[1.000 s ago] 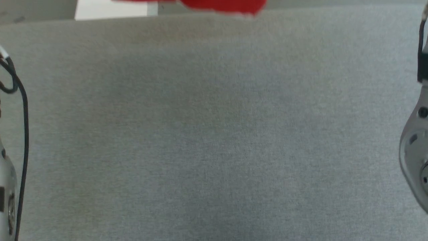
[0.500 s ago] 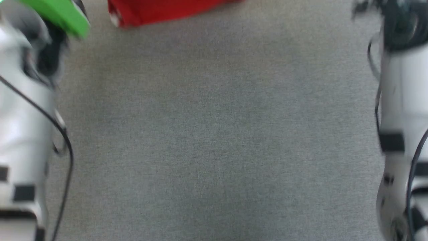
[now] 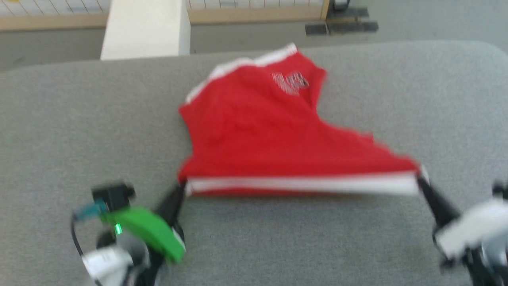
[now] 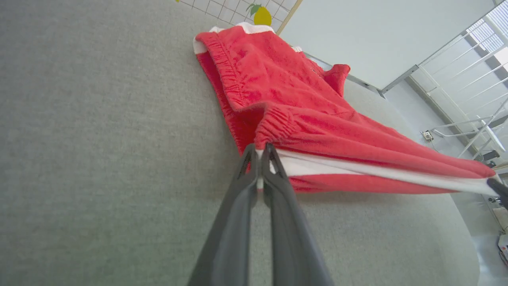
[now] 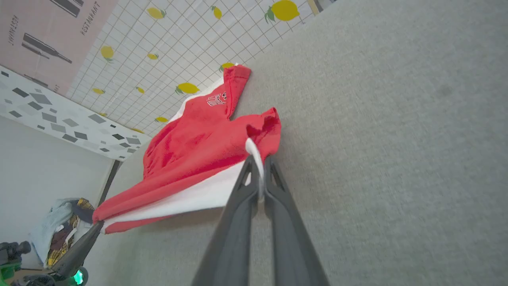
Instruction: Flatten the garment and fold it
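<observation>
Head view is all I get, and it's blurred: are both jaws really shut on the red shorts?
Observer: Yes. In the left wrist view, the left gripper has its jaws shut on the bright red soft fabric shorts, where the gathered waistband meets the white stripe.
Operator: And the right?
Observer: The right gripper pinches white trim at the stripe's other end.
Operator: Is that edge lifted?
Observer: It looks so: the stripe runs taut between the grippers above the grey fabric surface, with shadow beneath.
</observation>
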### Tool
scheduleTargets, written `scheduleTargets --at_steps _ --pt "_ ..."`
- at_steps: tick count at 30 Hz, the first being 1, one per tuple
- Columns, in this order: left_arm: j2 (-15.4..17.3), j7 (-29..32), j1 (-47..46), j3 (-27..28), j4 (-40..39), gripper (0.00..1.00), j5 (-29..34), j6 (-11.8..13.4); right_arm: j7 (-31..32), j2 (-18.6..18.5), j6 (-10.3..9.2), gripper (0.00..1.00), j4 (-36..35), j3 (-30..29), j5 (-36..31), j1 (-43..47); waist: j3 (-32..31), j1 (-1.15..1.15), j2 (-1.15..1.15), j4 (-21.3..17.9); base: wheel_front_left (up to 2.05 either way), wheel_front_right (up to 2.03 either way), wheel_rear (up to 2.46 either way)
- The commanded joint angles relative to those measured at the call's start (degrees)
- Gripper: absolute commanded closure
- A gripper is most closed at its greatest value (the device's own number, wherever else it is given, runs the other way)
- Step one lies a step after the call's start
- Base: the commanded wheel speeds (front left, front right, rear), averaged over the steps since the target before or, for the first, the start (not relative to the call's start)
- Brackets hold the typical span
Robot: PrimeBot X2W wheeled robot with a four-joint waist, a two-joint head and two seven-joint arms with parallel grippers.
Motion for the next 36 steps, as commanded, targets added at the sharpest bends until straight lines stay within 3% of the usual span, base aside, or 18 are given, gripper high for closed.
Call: scheduleTargets --at_steps 1,10,15,20,24,36 --pt "0.7 0.02 3.28 0.11 -0.95 1.0 -0.21 1.54 0.59 -0.32 -0.12 1.0 -1.32 -1.65 0.93 4.09 -5.0 0.0 0.0 1.37 0.0 0.0 0.0" --pt "2.96 3.83 21.25 -0.42 -9.31 1.0 -0.96 10.26 10.51 -0.32 -0.12 1.0 -8.03 -2.13 2.09 26.46 -9.25 0.0 0.0 1.47 0.0 0.0 0.0" --pt "3.47 5.57 24.9 -0.22 -13.97 1.0 -1.86 12.72 11.49 -0.32 -0.12 1.0 -11.32 -3.17 2.61 27.0 -9.93 0.0 0.0 0.76 0.0 0.0 0.0" --pt "3.06 7.35 20.51 -0.4 -17.05 1.0 -2.8 11.9 12.72 -0.32 -0.12 1.0 -10.1 -3.45 -0.42 16.26 -9.32 0.0 0.0 0.46 0.0 0.0 0.0" --pt "3.64 10.34 12.34 -1.04 -14.93 1.0 -2.49 10.34 14.86 -0.32 -0.12 1.0 -6.69 -3.62 -3.64 4.91 -6.65 0.0 0.0 1.53 0.0 0.0 0.0" --pt "2.91 14.93 -7.3 -0.82 -3.76 1.0 -3.42 6.6 15.38 -0.32 -0.12 1.0 12.65 -0.58 -16.98 -27.11 6.67 0.0 0.0 4.7 0.0 0.0 0.0"
